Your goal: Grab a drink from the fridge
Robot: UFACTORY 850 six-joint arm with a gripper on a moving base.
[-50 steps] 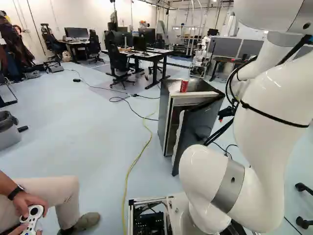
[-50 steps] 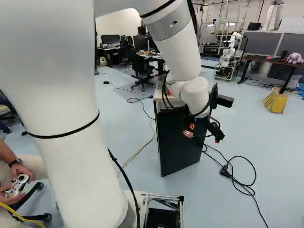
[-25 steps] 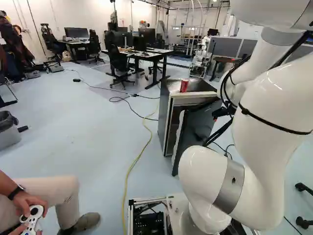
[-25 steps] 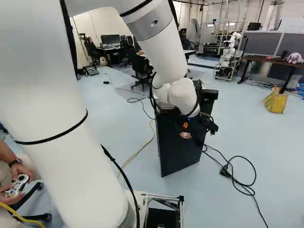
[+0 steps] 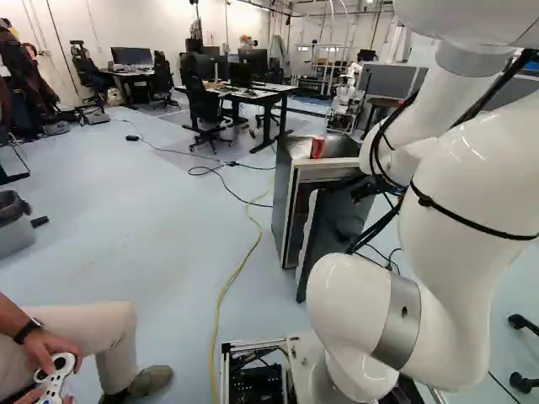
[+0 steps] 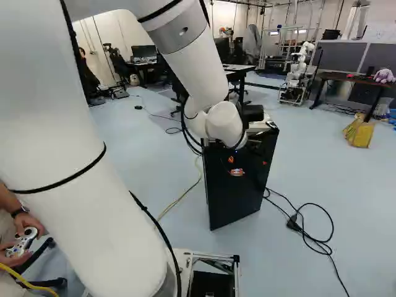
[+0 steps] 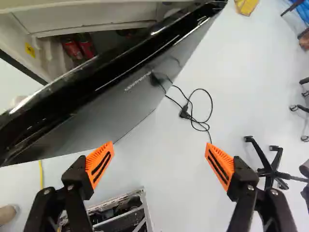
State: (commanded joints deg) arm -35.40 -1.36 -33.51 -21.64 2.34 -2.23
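2 red cans [image 7: 73, 49] are sitting inside the fridge [image 5: 284, 198]; another red can [image 5: 317, 147] is standing on top of the fridge; the fridge's door [image 7: 120, 101] is hanging open; the tool [image 6: 250, 167] is hovering near the door's outer face, its fingers spreading wide with nothing between them; a black cable [image 7: 184, 113] is lying beside the fridge.

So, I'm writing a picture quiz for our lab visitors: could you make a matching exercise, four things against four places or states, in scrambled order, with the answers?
Things
1. pincer
2. red can in the left base view
3. fridge door
4. yellow cable

Places or states
A. along the floor
B. swung partly open
C. on top of the fridge
D. spread wide, with nothing gripped

Right pairs: 1-D, 2-C, 3-B, 4-A
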